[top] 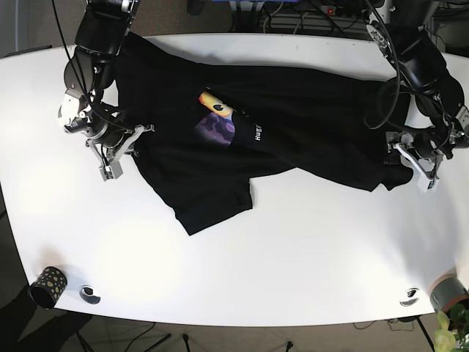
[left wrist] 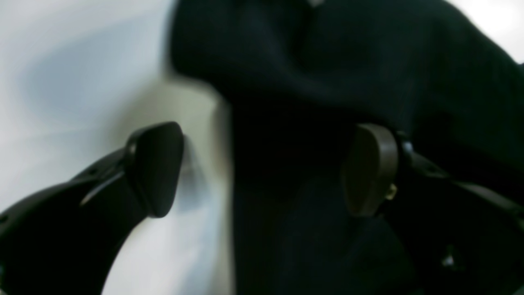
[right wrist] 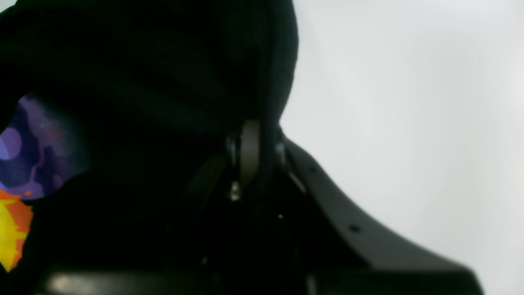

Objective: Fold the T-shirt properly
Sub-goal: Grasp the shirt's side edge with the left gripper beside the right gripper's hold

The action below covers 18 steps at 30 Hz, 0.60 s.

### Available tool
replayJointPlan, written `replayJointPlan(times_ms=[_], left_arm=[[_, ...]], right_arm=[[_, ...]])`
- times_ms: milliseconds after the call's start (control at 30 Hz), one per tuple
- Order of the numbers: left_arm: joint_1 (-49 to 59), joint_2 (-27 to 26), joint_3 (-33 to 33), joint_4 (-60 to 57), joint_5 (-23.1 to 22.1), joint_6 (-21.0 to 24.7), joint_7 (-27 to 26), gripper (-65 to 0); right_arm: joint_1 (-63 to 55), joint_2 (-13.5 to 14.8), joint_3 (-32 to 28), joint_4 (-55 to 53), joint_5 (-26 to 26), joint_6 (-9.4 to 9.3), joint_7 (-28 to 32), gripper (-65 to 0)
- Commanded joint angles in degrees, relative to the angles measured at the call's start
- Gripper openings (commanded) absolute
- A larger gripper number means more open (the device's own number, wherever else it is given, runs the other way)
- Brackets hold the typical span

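In the left wrist view we see our left gripper with its two fingers spread wide apart, one finger over the white table and the other over the black T-shirt, whose edge hangs between them; nothing is pinched here, though the picture is blurred. In the right wrist view our right gripper has its pads pressed together on a fold of the T-shirt, so we are grasping the cloth; a purple, orange and yellow print shows at the left edge, and the bare table fills the right side. In the base view the T-shirt lies spread across the far half of the table, partly folded, with a flap reaching toward the near side and the print showing near its middle. Our right gripper sits at the shirt's edge on the view's left, and our left gripper at the edge on the view's right. A dark speckled cup stands at the near left corner, and a small round thing lies just beside it.
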Motion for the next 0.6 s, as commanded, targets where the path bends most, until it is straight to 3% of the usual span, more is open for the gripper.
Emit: replayJointPlan(times_ms=[0,367,567], left_arm=[[0.2,-0.2,0.3,-0.5,-1.8,-0.1,1.2,-12.4],[-0.1,-0.4,5.5,-2.9,-7.5,-0.1,1.1,-31.2],[-0.1,-0.4,5.9,-2.9,-7.2,-0.1,0.2,-51.2]], right_arm=[[0.9,0.8,0.2,1.1,0.7,0.45,1.1,-65.0],[0.8,0.8,0.3,1.1,0.7,0.45,1.1,-65.0],[0.8,0.9,0.3,1.1,0.7,0.45,1.1,-65.0]])
